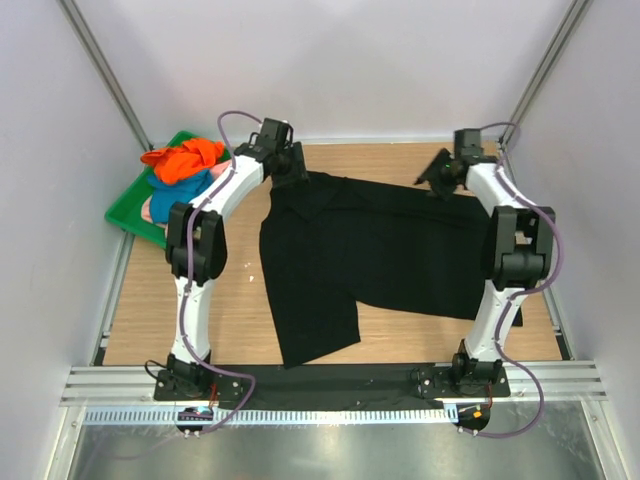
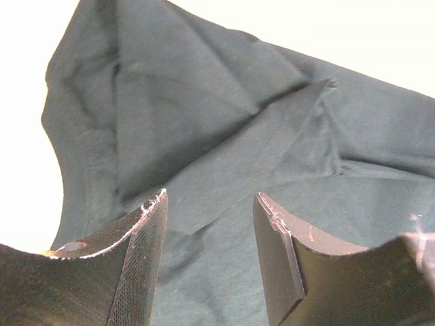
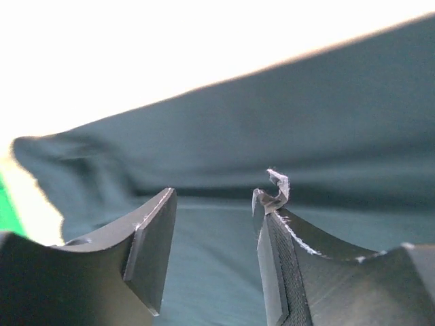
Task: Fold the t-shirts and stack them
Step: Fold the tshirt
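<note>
The black t-shirt (image 1: pixel 370 250) lies spread over the middle of the wooden table (image 1: pixel 150 310), its body running from the far left across to the right arm, with one broad flap reaching toward the near edge on the left. It looks flattened but at most partly folded, with soft creases near its far-left corner. The left gripper (image 1: pixel 290 160) hovers over that far-left corner; in its wrist view the fingers (image 2: pixel 139 258) stand well apart above wrinkled cloth with nothing between them. The right gripper (image 1: pixel 440 178) sits at the far-right edge of the shirt, and its fingers (image 3: pixel 149 258) are parted too, with only cloth showing beyond the gap, so neither arm has hold of anything. My reading is that the step in hand is laying out or starting a fold on this first shirt, with the stacking not yet begun. The next move probably calls for the right gripper to move left along the far edge and grip there, while the left gripper draws away from the shirt. At the far left, the green tray (image 1: pixel 125 212) holds a heap of other garments, an orange t-shirt (image 1: pixel 185 160) on top of a blue one (image 1: pixel 170 200), bunched and unfolded.
</note>
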You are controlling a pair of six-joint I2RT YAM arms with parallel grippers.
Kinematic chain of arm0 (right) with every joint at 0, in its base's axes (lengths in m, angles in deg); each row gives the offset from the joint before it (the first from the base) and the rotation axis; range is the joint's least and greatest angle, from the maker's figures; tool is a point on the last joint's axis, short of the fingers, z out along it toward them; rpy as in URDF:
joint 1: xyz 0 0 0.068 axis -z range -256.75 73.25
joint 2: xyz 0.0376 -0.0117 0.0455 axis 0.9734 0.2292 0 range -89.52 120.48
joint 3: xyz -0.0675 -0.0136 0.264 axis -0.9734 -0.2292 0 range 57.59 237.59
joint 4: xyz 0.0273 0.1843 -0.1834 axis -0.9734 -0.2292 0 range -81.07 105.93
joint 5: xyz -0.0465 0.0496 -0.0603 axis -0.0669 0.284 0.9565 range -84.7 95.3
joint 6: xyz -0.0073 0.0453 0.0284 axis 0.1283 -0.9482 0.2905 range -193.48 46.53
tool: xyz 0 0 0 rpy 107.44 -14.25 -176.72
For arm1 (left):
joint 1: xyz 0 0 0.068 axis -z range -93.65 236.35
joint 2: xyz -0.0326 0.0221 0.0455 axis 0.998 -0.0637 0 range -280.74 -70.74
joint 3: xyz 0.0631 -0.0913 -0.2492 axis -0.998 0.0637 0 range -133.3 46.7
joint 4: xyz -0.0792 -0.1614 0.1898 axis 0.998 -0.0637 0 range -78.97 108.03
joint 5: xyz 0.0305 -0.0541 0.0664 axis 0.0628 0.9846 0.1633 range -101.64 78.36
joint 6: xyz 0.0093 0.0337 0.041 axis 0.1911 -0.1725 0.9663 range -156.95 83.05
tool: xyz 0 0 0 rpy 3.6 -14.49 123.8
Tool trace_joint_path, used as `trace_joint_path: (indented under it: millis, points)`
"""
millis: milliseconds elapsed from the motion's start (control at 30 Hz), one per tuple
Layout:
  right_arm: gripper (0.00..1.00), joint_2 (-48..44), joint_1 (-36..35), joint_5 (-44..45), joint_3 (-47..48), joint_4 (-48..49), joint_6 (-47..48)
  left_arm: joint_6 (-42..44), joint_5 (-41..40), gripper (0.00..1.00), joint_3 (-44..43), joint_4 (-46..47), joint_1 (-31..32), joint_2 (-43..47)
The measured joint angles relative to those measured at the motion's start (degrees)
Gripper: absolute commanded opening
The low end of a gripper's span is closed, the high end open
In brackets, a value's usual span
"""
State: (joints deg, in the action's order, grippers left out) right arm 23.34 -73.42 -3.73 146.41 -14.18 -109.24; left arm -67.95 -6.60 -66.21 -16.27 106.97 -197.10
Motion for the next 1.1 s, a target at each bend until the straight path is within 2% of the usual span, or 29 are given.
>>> trace_joint_path:
  millis: [133, 333, 467, 633, 667, 800, 867, 900, 967, 1033, 1100]
  points:
    - [0.56, 4.94, -7.39, -3.13, 4.94, 7.74, -6.82, -0.68, -1.05, 0.55, 2.32, -0.50, -0.52, 1.27]
    - [0.57, 19.58, -16.65, -4.42, 18.40, 13.88, -14.29, -1.51, -1.62, 0.55, 9.88, -1.14, -2.08, 7.69]
    - [0.57, 24.63, -20.31, -3.54, 21.92, 14.75, -16.31, -1.51, -1.84, 0.54, 14.84, -1.27, -2.75, 13.49]
    - [0.52, 27.34, -22.03, -2.45, 24.39, 14.73, -17.57, -1.49, -1.90, 0.54, 17.86, -1.07, -3.19, 17.97]
    - [0.50, 27.43, -22.03, -2.16, 24.48, 14.84, -17.77, -1.46, -1.90, 0.54, 18.23, -1.07, -3.26, 18.34]
    - [0.25, 27.63, -21.84, -1.18, 25.14, 14.49, -18.58, -1.33, -1.86, 0.55, 19.45, -1.07, -3.82, 18.78]
    - [0.19, 27.82, -21.70, -1.11, 25.75, 14.40, -19.06, -1.27, -1.81, 0.55, 20.04, -1.09, -4.24, 18.78]
    - [0.10, 27.89, -21.62, -1.07, 26.05, 14.25, -19.37, -1.27, -1.77, 0.54, 20.37, -1.09, -4.50, 18.78]
    - [0.02, 28.00, -21.53, -1.05, 26.62, 13.81, -19.87, -1.27, -1.64, 0.55, 20.65, -1.11, -5.01, 18.80]
    - [0.02, 28.06, -21.55, -1.05, 27.21, 13.25, -20.24, -1.27, -1.46, 0.55, 20.74, -1.11, -5.55, 18.84]
    - [0.11, 28.06, -21.55, -1.07, 27.56, 12.66, -20.35, -1.29, -1.33, 0.55, 20.74, -1.09, -6.01, 18.95]
